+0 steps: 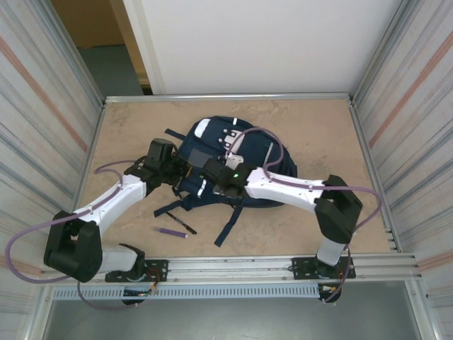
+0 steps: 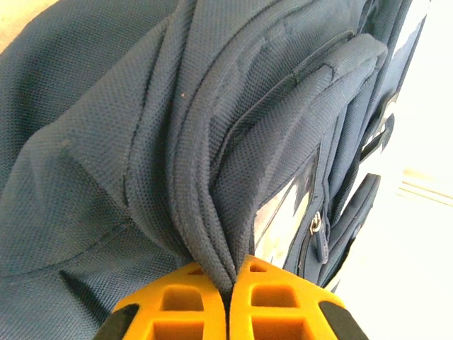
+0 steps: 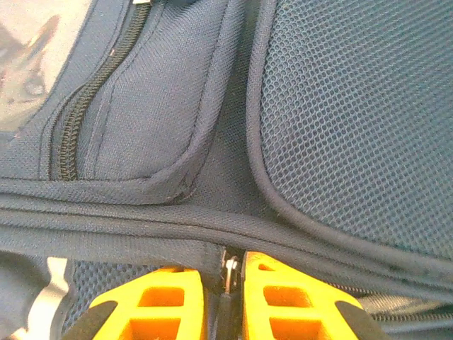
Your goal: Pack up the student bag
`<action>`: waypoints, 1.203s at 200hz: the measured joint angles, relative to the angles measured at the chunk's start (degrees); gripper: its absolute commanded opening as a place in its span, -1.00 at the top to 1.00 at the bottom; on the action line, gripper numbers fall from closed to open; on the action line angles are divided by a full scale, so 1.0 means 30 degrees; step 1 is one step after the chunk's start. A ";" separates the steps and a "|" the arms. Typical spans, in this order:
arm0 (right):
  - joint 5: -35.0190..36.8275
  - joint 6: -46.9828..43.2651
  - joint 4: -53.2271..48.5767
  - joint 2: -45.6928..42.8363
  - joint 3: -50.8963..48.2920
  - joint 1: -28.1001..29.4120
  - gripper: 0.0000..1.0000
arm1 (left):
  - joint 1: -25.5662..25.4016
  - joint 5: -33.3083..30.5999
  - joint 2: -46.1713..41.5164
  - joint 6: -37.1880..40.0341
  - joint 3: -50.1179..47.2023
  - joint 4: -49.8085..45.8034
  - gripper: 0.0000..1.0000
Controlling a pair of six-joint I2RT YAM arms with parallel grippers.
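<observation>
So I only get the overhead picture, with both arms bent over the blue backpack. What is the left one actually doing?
Observer: Its wrist camera shows the left end effector pinched shut on a fold of outer fabric of the student bag.
Operator: And the right one?
Observer: The right end effector is closed on what looks like a small metal zipper pull at a seam.
</observation>
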 measured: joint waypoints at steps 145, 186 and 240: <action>-1.5744 -0.5180 0.3053 -0.0801 -0.3665 -0.6258 0.69 | 0.1384 0.0495 0.0889 0.0707 -0.0845 0.0707 1.00; -1.5067 -0.5501 0.2834 -0.0648 -0.3213 -0.5683 0.91 | 0.1392 0.0437 0.0889 0.0699 -0.1166 0.1005 1.00; -1.3406 -0.5676 0.2565 -0.0882 -0.3519 -0.5100 1.00 | 0.1880 0.0532 0.0794 0.0780 -0.1341 0.1049 1.00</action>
